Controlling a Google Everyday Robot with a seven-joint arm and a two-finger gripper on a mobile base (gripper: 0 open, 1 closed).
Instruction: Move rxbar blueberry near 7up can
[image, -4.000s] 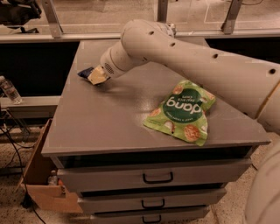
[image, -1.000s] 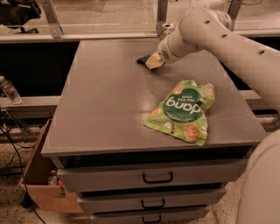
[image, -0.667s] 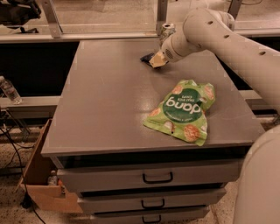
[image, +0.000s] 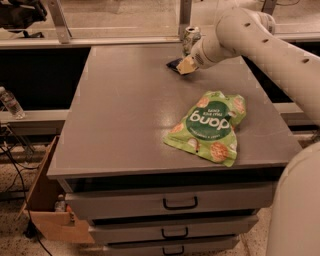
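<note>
The rxbar blueberry (image: 175, 64) is a small dark navy wrapper; only its left end shows, lying on the grey table (image: 125, 115) near the far edge. My gripper (image: 186, 64) is opening over it, coming in from the right on the white arm (image: 250, 35). The 7up can (image: 190, 37), silvery with green marks, stands upright at the table's far edge, just behind the gripper and partly hidden by the arm. The bar is close in front of the can, slightly to its left.
A large green "dang" chip bag (image: 209, 126) lies at the right front of the table. Drawers (image: 180, 202) sit below the tabletop. A cardboard box (image: 47, 200) and a clear plastic bottle (image: 10, 102) are off to the left. A glass rail runs behind the table.
My gripper carried the bar from the far left of the table rightwards along the back; over the last second it moved a little further right, up to the can.
</note>
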